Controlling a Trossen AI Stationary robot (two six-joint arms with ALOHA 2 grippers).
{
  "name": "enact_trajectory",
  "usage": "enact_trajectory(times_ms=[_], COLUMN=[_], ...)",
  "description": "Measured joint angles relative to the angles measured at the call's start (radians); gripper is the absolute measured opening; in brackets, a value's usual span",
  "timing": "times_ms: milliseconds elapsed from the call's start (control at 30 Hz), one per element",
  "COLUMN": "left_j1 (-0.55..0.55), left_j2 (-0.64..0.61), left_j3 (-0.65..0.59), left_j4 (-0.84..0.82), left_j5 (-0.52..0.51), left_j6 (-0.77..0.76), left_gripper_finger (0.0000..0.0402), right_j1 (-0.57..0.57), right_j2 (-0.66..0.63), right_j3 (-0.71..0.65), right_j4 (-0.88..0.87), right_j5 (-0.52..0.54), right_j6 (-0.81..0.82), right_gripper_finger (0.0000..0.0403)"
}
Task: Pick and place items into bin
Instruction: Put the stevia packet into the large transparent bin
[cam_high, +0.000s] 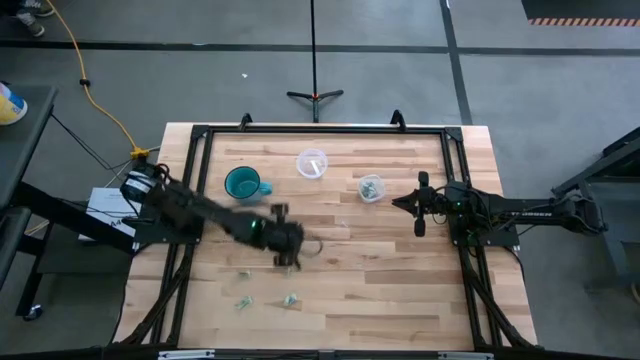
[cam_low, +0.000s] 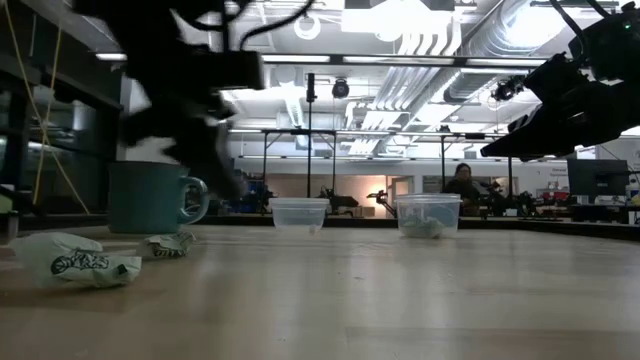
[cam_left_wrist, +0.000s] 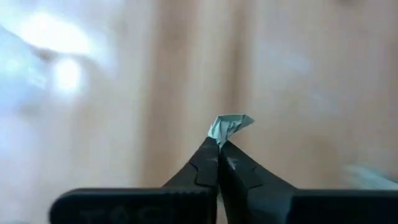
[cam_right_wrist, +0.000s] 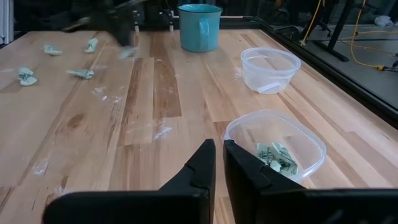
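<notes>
The items are tiny pale green-and-whitish crumpled pieces. A few lie on the table's near left part (cam_high: 243, 302) (cam_high: 290, 299) (cam_low: 80, 260), and several more show in the right wrist view (cam_right_wrist: 81, 73). My left gripper (cam_high: 288, 243) (cam_left_wrist: 219, 144) hovers over mid-table, shut on one piece (cam_left_wrist: 231, 124). Two clear bowls stand toward the far edge: one (cam_high: 312, 162) holds a small white strip, the other (cam_high: 371, 188) (cam_right_wrist: 273, 146) holds several pieces. My right gripper (cam_high: 420, 208) (cam_right_wrist: 219, 149) waits shut at the table's right, just beside the bowl with the pieces. My left gripper pinches the small piece by its lower edge (cam_left_wrist: 219, 135) between the free ends of its two fingers. Most of the piece sticks out beyond the fingertips. It is lifted clear of the table.
A teal mug (cam_high: 243, 183) (cam_low: 150, 197) stands on the far left of the table. A black frame (cam_high: 200, 135) runs around the tabletop. Bare wood lies between the two arms and along the near right. A person sits in the room far behind the table (cam_low: 462, 185).
</notes>
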Motion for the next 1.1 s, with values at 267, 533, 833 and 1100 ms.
enact_trajectory(times_ms=[267,533,833,1100], left_j1=[0.339,0.568,0.698,0.667], left_j2=[-0.002,-0.001,-0.001,-0.016], left_j3=[0.002,0.001,0.001,0.001], left_j4=[0.315,0.437,0.5,0.493], left_j5=[0.073,0.247,0.297,0.37], left_j6=[0.433,0.639,0.574,0.477], left_gripper_finger=[0.0041,0.0022,0.0148,0.0244], right_j1=[0.0,0.0,0.0,0.0], right_j2=[0.009,0.008,0.008,0.008], right_j3=[0.0,0.0,0.0,0.0], right_j4=[0.008,0.002,0.002,0.002], right_j5=[0.002,0.004,0.004,0.004], right_j6=[0.0,0.0,0.0,0.0], right_gripper_finger=[0.0019,0.0018,0.0016,0.0019])
